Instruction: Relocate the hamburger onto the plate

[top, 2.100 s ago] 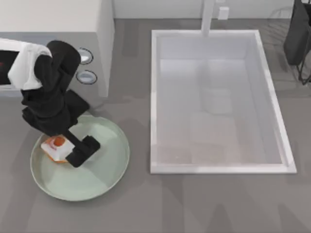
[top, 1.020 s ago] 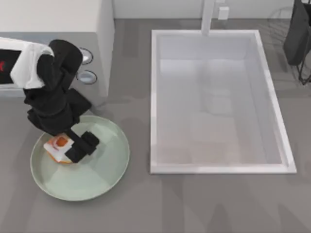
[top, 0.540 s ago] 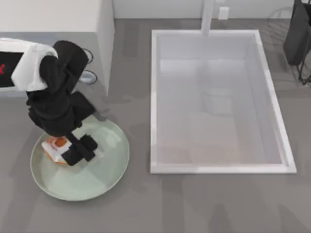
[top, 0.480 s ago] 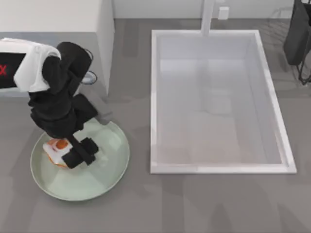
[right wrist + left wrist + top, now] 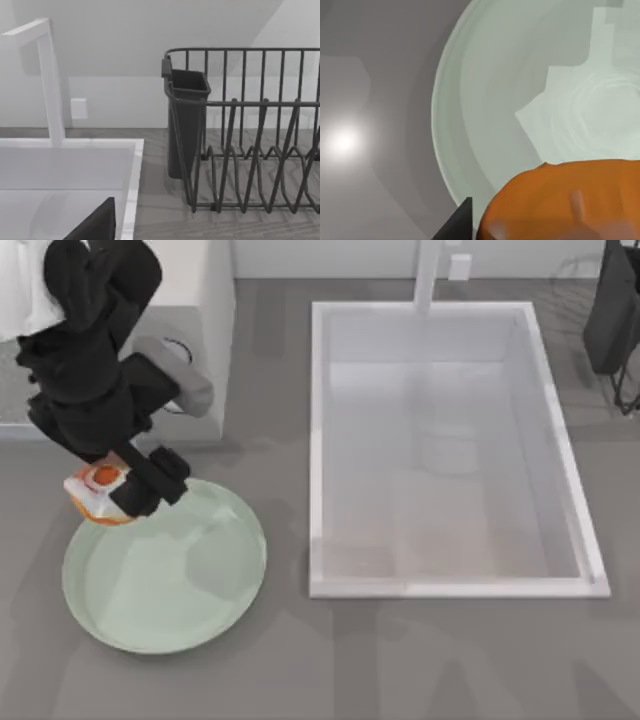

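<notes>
A white sink (image 5: 70,165) fills the near corner of the counter (image 5: 160,220), its tall white faucet (image 5: 50,80) rising at the back edge. Just beside the sink stands a dark wire dish rack (image 5: 250,130) with a dark cutlery holder (image 5: 186,125) at its sink-side end. A dark finger tip (image 5: 95,225) shows over the sink.

On your left, the plate (image 5: 165,575) sits on the table's near-left area, and the hamburger (image 5: 98,485) hangs over its far-left rim, caught in the left gripper (image 5: 125,488). Behind that, the appliance block (image 5: 190,320) stands against the far-left side. To the right of the plate lies the sink basin (image 5: 450,445), its faucet (image 5: 428,275) at the far edge. Far right, the dish rack (image 5: 250,130) stands beside the basin, and the right arm (image 5: 612,310) is out of the top view.
</notes>
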Tool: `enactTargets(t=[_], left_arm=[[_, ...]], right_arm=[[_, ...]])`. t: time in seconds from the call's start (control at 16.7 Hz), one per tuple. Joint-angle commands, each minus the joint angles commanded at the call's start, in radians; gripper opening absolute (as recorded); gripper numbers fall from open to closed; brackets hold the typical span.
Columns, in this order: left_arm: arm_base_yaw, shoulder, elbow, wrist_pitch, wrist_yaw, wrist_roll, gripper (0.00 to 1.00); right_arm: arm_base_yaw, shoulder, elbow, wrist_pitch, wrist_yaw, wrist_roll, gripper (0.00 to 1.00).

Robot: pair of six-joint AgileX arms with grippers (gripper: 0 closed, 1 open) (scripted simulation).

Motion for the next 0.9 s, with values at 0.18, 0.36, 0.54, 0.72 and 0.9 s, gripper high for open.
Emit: enactTargets(t=[0.18,0.36,0.54,0.72,0.9], left_arm=[[0.015,-0.009,0.027,-0.022,-0.002,-0.004,0.0],[0.01,-0.006,0.025,-0.019,-0.003,-0.001,0.0],[-0.002,-0.008,0.03,-0.003,0.006,-0.031,0.0],[-0.039,-0.028,0.03,0.047,0.024,-0.151,0.0],[-0.08,-0.033,0.021,0.088,0.028,-0.364,0.0]], right_arm=[[0.0,0.0,0.0,0.0,0.0,0.0,1.0],[0.0,0.0,0.0,0.0,0.0,0.0,1.0],[0.0,0.0,0.0,0.0,0.0,0.0,1.0],[0.0,0.0,0.0,0.0,0.0,0.0,1.0],[0.0,0.0,0.0,0.0,0.0,0.0,1.0]])
